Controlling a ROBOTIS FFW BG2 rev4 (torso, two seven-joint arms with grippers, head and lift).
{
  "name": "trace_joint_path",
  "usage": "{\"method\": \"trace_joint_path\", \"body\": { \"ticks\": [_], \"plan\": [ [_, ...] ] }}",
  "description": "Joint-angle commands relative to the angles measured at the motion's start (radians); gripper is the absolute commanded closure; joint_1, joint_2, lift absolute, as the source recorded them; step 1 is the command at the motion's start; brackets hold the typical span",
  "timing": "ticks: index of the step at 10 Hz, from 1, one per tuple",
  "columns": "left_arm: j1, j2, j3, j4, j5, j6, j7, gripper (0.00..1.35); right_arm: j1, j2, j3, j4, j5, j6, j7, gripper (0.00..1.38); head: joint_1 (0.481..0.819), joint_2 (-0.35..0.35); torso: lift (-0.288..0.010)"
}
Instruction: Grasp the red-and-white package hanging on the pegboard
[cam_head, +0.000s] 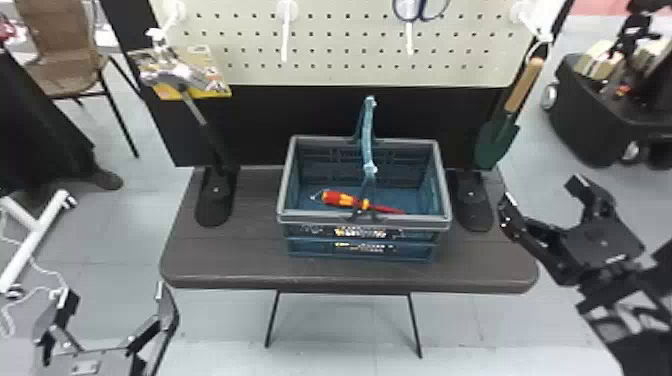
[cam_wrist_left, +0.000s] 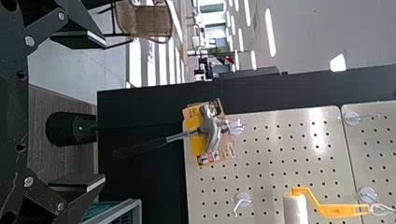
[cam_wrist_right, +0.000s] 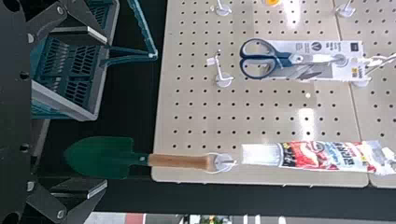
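Observation:
The red-and-white package (cam_wrist_right: 322, 156) hangs on the pegboard (cam_wrist_right: 261, 109) in the right wrist view, just to the right of the wooden handle of the green trowel. My right gripper (cam_head: 542, 192) stands open at the right of the table in the head view; in its own wrist view the right gripper (cam_wrist_right: 106, 112) has its fingers apart, with nothing held and the package well beyond them. At the lower left of the head view, my left gripper (cam_head: 117, 295) is open and empty; the left gripper (cam_wrist_left: 105, 109) also has its fingers spread in the left wrist view.
A blue basket (cam_head: 363, 245) holding a red-and-yellow screwdriver (cam_head: 345, 199) stands on the table (cam_head: 225, 260). The trowel (cam_head: 500, 137) hangs at the board's right, the hammer (cam_head: 192, 102) at its left. Scissors (cam_wrist_right: 261, 59) and a paint roller (cam_wrist_left: 327, 208) hang there too.

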Motion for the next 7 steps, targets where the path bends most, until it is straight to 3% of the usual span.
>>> {"method": "trace_joint_path", "body": {
  "ticks": [1,4,5,7],
  "plan": [
    [0.002,0.010,-0.006,-0.016,-0.011,-0.001,0.000,0.27,-0.090,0.002,-0.056,0.049,-0.012,0.041,0.092,0.21,0.819,0.008,-0.100],
    [-0.024,0.077,-0.049,-0.036,-0.003,0.022,0.003,0.28,-0.238,0.002,-0.148,-0.010,0.051,0.095,0.173,0.21,0.819,0.008,-0.100],
    [-0.028,0.091,-0.063,-0.036,0.003,0.024,0.012,0.28,-0.287,-0.012,-0.166,-0.034,0.059,0.139,0.200,0.21,0.819,0.008,-0.100],
    [-0.034,0.111,-0.078,-0.036,0.012,0.027,0.026,0.28,-0.382,-0.066,-0.199,-0.096,0.068,0.236,0.271,0.21,0.819,0.008,-0.100]
  ]
}}
